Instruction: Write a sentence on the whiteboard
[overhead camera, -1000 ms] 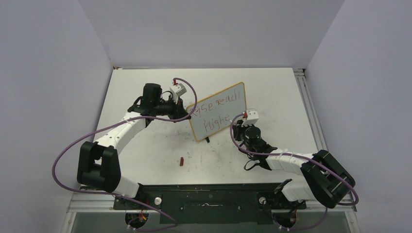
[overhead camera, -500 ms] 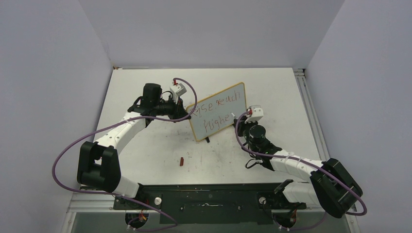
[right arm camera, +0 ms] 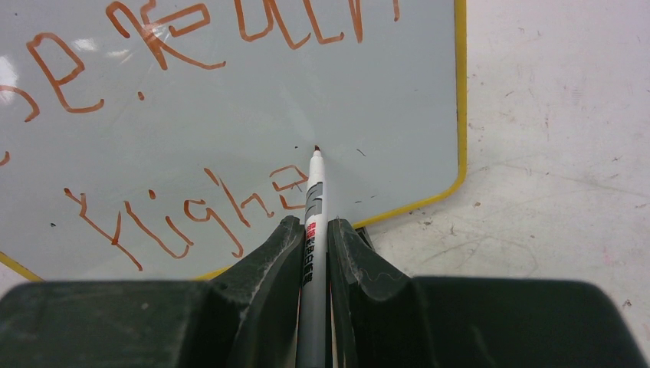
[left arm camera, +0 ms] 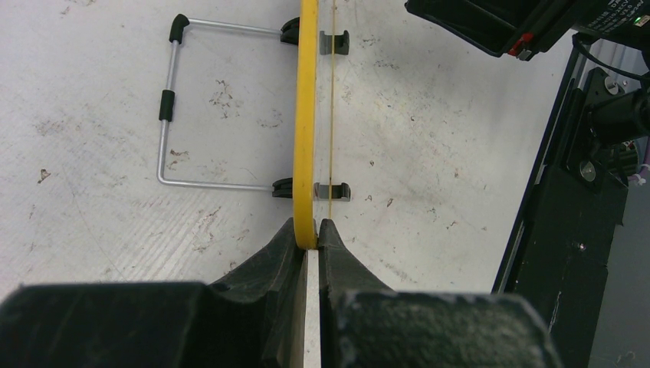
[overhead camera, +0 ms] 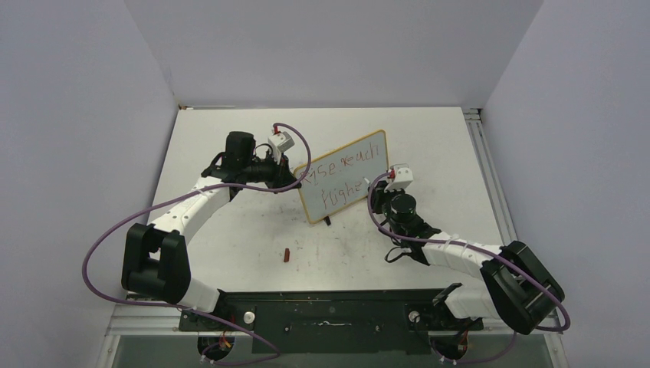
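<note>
The whiteboard (overhead camera: 366,165) stands tilted on the table, a white board in a yellow frame. In the left wrist view I see its frame (left arm camera: 306,115) edge-on. My left gripper (overhead camera: 297,182) (left arm camera: 307,230) is shut on the board's left edge. The sentence (overhead camera: 343,172) (right arm camera: 184,218) runs in two lines of red-brown letters. My right gripper (overhead camera: 380,186) (right arm camera: 314,230) is shut on a grey marker (right arm camera: 314,207). The marker's tip sits at the board's lower right area, just right of the last letter of the lower line. I cannot tell whether the tip touches the board (right arm camera: 383,100).
A small red cap (overhead camera: 286,254) lies on the table in front of the board. The board's wire stand (left arm camera: 165,107) reaches out behind it. Grey walls close off the table on three sides. The black base rail (overhead camera: 329,307) runs along the near edge.
The right arm shifted slightly right and away from me, its elbow swinging out and then back a little. The left arm and the board stayed put.
</note>
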You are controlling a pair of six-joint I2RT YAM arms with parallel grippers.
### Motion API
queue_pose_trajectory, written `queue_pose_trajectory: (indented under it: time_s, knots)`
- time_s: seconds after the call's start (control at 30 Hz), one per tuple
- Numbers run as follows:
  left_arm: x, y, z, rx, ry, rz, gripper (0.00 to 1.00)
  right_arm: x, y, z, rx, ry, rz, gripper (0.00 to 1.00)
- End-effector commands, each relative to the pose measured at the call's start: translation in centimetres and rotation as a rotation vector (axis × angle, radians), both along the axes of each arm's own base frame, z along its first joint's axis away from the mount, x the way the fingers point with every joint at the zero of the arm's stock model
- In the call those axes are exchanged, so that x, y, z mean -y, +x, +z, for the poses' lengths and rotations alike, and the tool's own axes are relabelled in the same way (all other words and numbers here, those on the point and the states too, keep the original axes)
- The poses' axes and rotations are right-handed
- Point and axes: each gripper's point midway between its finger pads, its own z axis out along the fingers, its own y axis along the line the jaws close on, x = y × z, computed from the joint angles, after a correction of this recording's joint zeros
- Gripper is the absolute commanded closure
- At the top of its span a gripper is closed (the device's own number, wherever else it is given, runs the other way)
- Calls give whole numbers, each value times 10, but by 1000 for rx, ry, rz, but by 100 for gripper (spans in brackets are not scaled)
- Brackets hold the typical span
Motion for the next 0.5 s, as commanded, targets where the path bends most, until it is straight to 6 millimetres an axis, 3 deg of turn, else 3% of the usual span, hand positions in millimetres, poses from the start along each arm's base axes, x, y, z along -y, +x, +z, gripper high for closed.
queue_pose_trajectory:
  time_s: [0.0, 0.47]
  knots:
    - [2, -2, 12, 45, -3, -28, 100, -5, 12, 18, 53, 36, -3, 95]
    - [2, -3, 12, 44, -3, -28, 100, 6, -7, -28, -56, 19, -18, 95]
